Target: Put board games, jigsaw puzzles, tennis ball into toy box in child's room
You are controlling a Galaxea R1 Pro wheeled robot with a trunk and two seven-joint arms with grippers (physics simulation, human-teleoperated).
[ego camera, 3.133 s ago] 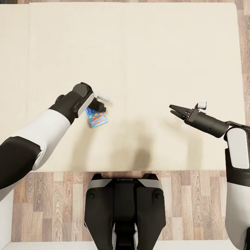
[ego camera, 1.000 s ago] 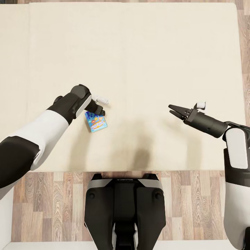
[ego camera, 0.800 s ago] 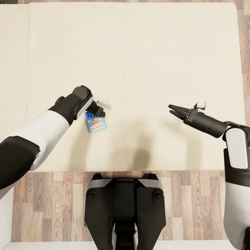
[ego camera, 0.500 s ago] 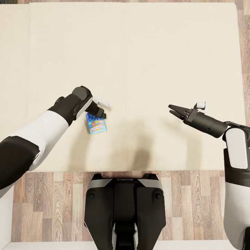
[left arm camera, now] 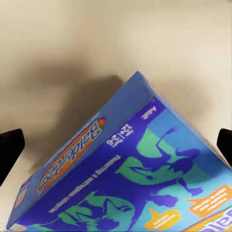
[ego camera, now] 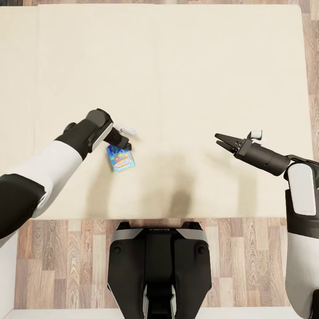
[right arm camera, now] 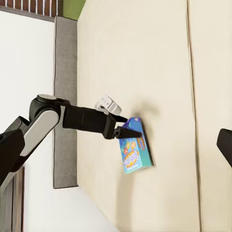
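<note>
Left claw [ego camera: 122, 144], arm reaching forward, is open over a board game [ego camera: 120, 158] on the bed [ego camera: 177, 66]; right claw [ego camera: 219, 139] hovers parted.

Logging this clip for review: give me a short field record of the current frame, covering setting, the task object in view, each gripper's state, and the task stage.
setting: robot faces the bed, beige mattress, wood floor in front
object: one board game, blue box with cartoon print
object pose: lying flat on the mattress
left gripper: open at the board game's upper edge
right gripper: open, holding nothing, above the mattress, apart from the box
stage: board game on the bed, not yet gripped
</note>
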